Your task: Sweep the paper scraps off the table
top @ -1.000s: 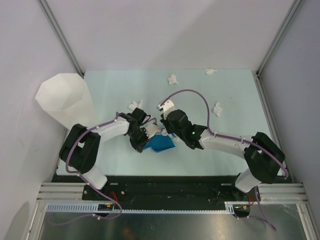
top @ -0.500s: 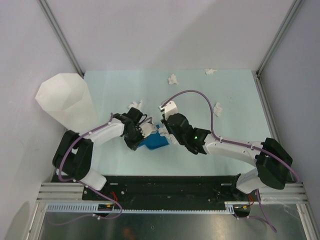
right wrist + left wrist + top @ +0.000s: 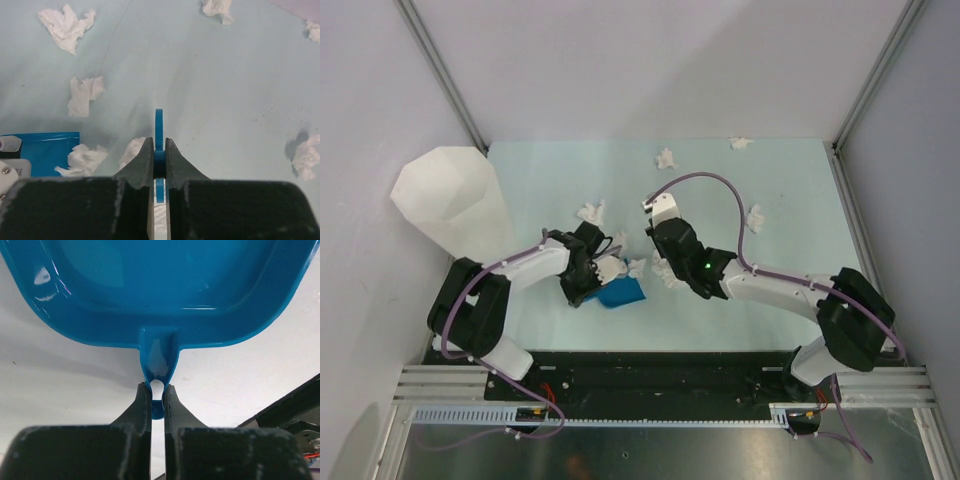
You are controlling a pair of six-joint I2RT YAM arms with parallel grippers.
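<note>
Left gripper [image 3: 157,396] clamped on blue dustpan [image 3: 150,290] handle. Right gripper [image 3: 159,150] pinches thin blue tool [image 3: 159,122]. Two paper scraps [image 3: 85,159] just beside its fingertips, one against dustpan edge.

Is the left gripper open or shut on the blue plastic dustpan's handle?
Shut: the left gripper has both dark fingers pressed against the handle tab of the blue plastic dustpan.

so the paper scraps [image 3: 665,158] are small crumpled white wads lying loose on the table [image 3: 540,180], a flat matte pale mint top. Two sit near the far edge, one off right, one left of centre, and a couple are bunched mid-table.
</note>
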